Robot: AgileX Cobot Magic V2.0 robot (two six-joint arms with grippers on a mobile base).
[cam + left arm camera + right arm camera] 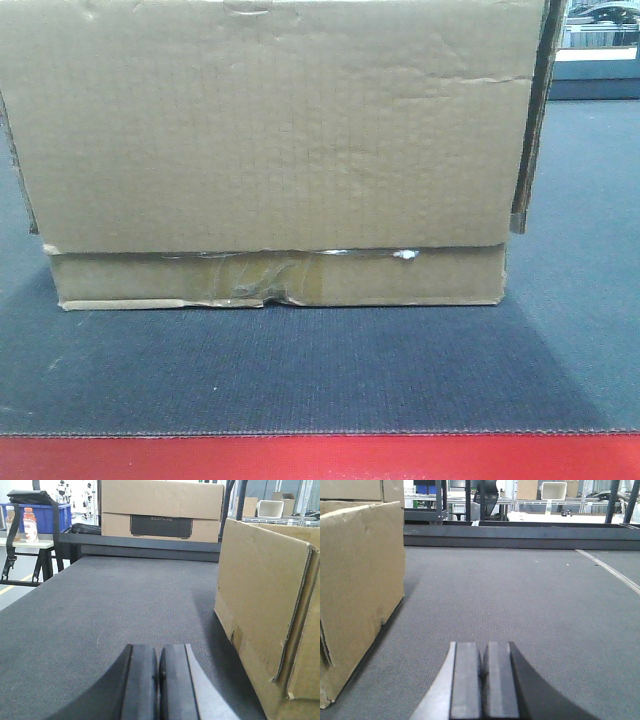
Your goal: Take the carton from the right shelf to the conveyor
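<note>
One carton [275,150] is sitting upright on the conveyor [300,370], long axis lying crosswise, broad face facing me. My left gripper [159,680] and right gripper [482,680] are flanking it, both closed tight, holding nothing.

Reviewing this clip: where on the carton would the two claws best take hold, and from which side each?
Probably the two end walls, pressed between the arms: the carton is too wide for one claw. The left claw has an end wall to its right, the right claw one to its left. Both are shut and clear of it.
</note>
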